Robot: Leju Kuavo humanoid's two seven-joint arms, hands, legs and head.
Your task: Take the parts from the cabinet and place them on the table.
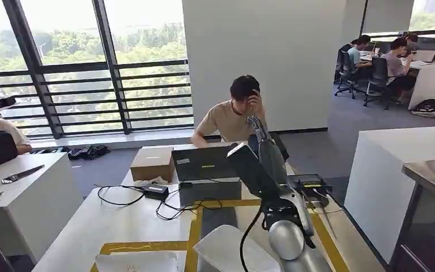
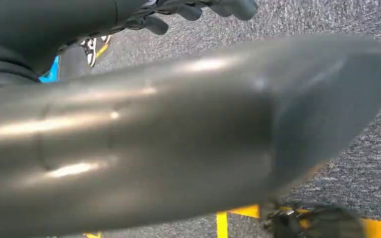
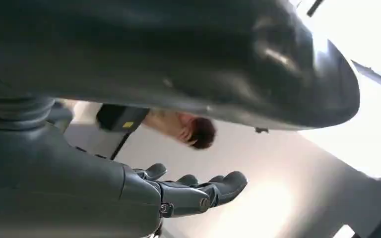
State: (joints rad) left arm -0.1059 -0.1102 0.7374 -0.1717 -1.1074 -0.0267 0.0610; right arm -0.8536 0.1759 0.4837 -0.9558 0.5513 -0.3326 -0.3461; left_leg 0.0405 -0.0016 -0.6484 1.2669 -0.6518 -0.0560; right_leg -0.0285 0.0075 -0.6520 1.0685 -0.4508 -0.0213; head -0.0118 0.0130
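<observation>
Head view: I read no legible writing; the laptop (image 1: 204,163) at frame centre carries a small white sticker and a yellow-green strip, both too small to read. It sits on a white desk (image 1: 119,218) marked with yellow tape (image 1: 194,232), beside a cardboard box (image 1: 152,163) and a black power adapter (image 1: 157,191) with loose cables. A person (image 1: 235,116) sits behind the desk. Windows with dark railings fill the upper left; grey carpet beyond. My right hand (image 1: 256,126) is raised mid-frame, fingers too small to judge there. I cannot spot the parts or cabinet.

Left wrist view: left hand (image 2: 198,10) at the top edge, fingers curled, holding nothing, over grey carpet.

Right wrist view: right hand (image 3: 188,191) fingers spread, empty.
</observation>
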